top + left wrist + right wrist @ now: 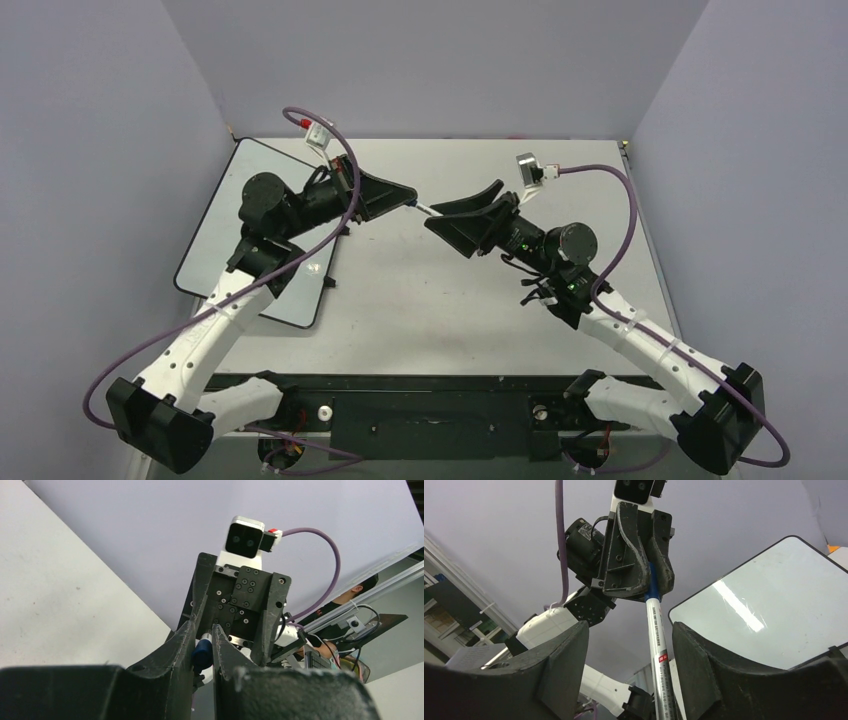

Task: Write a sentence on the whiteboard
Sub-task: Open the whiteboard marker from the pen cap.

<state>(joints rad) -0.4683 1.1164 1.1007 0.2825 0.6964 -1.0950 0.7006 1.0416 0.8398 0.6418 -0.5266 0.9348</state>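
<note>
My left gripper (405, 197) hangs above the table's middle, shut on the blue cap (202, 652) of a marker (424, 208). The marker's white printed barrel (658, 640) runs from the left gripper (654, 592) down between the fingers of my right gripper (630, 627). Those jaws stand open: a wide gap on the left of the barrel, the right finger (696, 655) close beside it. Both grippers meet tip to tip, with the right gripper (440, 216) facing left. The whiteboard (212, 252) lies at the left under the left arm. No sentence shows on its visible surface (774, 610).
The matte white tabletop (420, 300) stretches to the right of the board. Purple cables (620, 200) loop off both wrists. Grey walls close the table in on three sides. A black rail (430, 385) with the arm bases runs along the near edge.
</note>
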